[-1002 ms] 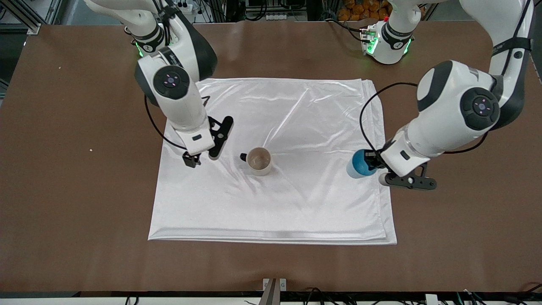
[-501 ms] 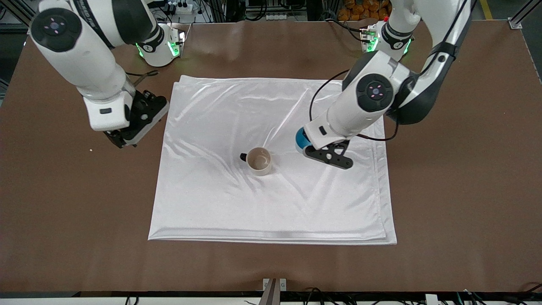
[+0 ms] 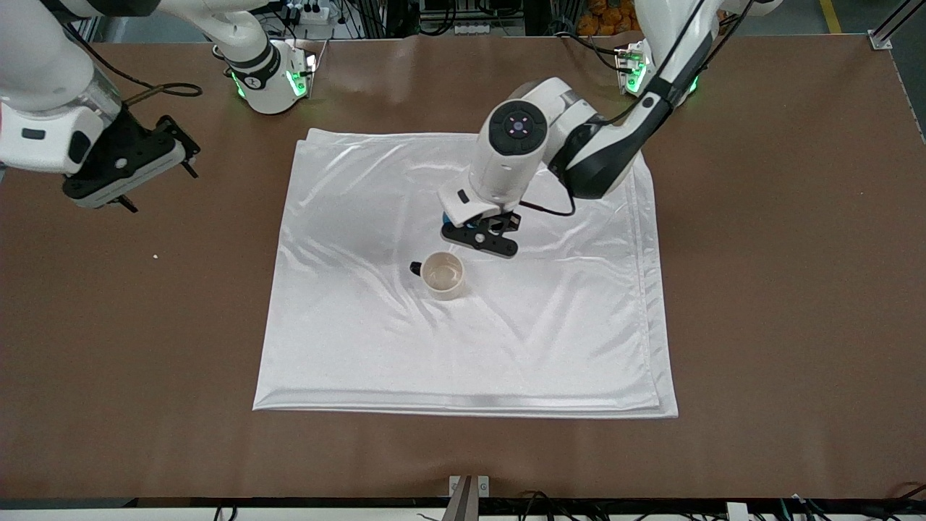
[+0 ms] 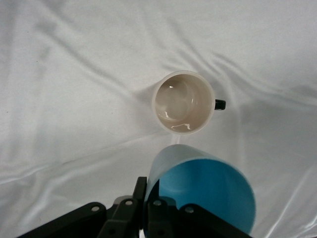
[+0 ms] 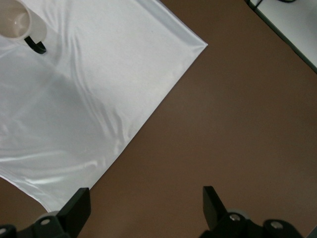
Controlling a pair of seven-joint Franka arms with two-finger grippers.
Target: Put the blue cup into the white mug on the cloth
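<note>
the small light-blue tapered plastic cup (image 4: pixel 200 191) hangs pinched in the left gripper's (image 3: pixel 474 226) fingers, over the shiny white satin cloth (image 3: pixel 362 347) mid-worktop, just short of the cream round mug (image 3: pixel 443 275). released off-centre, it could clip the rim and tip the mug. the right gripper (image 5: pixel 143 210) waits, fingers spread, over the worktop's right-arm edge.

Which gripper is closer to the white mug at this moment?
Left. The left gripper, shut on the blue cup, hangs over the cloth beside the white mug. The right gripper, open, waits over bare table at the right arm's end.
</note>
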